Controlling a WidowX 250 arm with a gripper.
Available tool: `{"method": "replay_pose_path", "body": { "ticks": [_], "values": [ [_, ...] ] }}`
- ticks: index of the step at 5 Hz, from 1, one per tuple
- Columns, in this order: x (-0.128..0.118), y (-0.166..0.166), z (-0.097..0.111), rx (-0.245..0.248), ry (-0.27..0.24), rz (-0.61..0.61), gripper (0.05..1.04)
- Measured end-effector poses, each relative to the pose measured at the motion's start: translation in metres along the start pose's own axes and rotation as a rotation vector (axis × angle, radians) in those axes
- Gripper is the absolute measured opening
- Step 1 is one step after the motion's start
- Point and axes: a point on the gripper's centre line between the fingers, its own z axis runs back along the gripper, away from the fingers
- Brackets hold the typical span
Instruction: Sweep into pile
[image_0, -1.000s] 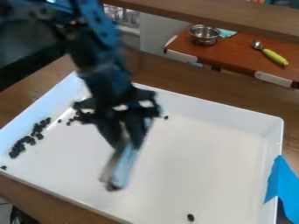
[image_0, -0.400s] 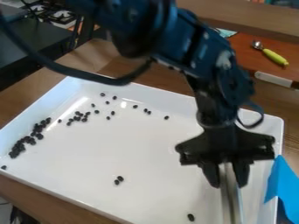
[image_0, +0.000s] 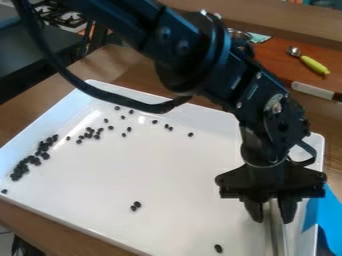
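From where I stand, the sweeping looks partly done, by my guess around halfway. The thickest cluster of dark bits (image_0: 30, 162) lies along the left side of the white tray (image_0: 167, 172), as I look at it, and that may be the pile in the making. A looser scatter (image_0: 90, 133) sits just beyond it towards the far side, with a few strays trailing off along there. Out on the open floor of the tray lie a close pair (image_0: 135, 205) and, nearer me, a lone bit (image_0: 218, 248). All these would want gathering in.

The gripper (image_0: 272, 219) hangs over the right part of the tray, its fingers closed on a thin, flat strip (image_0: 276, 235), which I take to be the sweeping tool. The strip's lower end is cut off at the bottom edge, so I can't tell whether it touches the tray. The near corner of the tray is cut off too, and the arm (image_0: 220, 65) covers some of the far wall, where other bits could be hidden.
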Motion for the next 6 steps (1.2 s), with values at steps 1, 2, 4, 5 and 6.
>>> {"method": "replay_pose_path", "body": {
  "ticks": [1, 2, 4, 5, 6],
  "values": [
    [0.0, 0.019, -0.005, 0.017, 0.016, -0.027, 0.377],
    [-0.001, 0.044, 0.0, 0.027, 0.024, -0.052, 0.377],
    [0.0, 0.109, 0.022, 0.054, 0.014, -0.071, 0.377],
    [-0.001, 0.148, 0.04, 0.073, -0.033, -0.103, 0.377],
    [-0.002, 0.178, 0.047, 0.084, -0.01, -0.138, 0.377]
  ]
}}
